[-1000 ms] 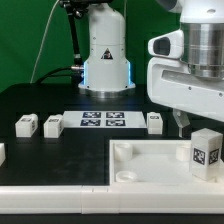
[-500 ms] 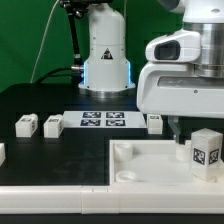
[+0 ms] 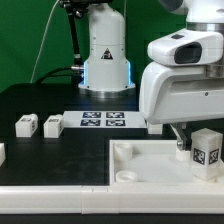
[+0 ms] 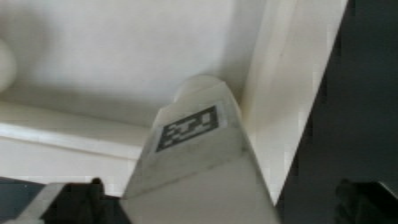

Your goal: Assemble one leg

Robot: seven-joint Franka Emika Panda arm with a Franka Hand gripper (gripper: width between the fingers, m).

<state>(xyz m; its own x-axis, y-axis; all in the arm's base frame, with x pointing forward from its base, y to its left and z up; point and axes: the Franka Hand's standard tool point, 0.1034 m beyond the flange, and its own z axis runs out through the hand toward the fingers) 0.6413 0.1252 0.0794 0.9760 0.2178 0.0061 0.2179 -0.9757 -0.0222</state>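
a plain green backdrop (image 3: 30,35) fills everything behind the far edge of the table (image 3: 45,100). the tabletop is matte black and runs out past the exterior view's left side. its far edge meets the green in a straight line. the marker board (image 3: 103,120) lies flat on the black surface, nearer the far edge than the near one. the light is soft and even, and shadows on the table are faint.

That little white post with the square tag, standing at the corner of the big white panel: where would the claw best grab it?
Probably by the upper half of the leg, coming straight down from above. It stands upright at the panel corner, so its top is free while its base sits beside the raised rim. Its flat opposite faces suit the open gripper.
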